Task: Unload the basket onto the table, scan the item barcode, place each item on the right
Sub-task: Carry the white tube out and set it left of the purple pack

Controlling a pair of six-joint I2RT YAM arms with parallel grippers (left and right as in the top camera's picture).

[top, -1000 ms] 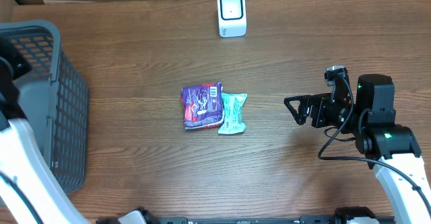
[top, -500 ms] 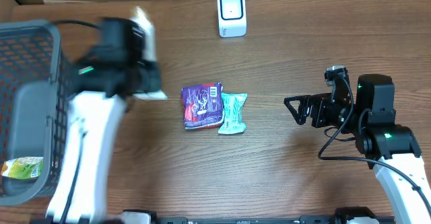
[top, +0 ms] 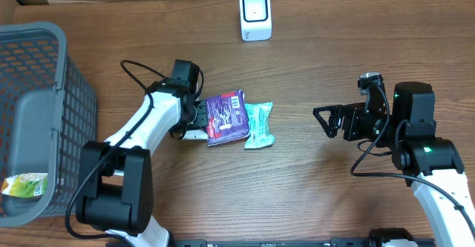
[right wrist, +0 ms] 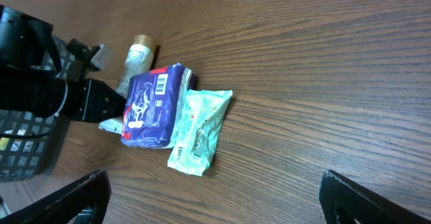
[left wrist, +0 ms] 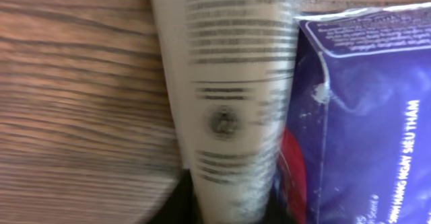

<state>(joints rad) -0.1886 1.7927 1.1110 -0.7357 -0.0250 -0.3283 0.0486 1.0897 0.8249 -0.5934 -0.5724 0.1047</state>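
Basket of grey mesh at the near left, with a yellow-green pouch in its corner. Farther in, right gripper spread wide above the wooden table, holding nothing. Level with it, left gripper just beside a purple packet; white tube close against that packet, grip on it impossible to judge. Green packet touching the purple one. White scanner upright at the far edge.
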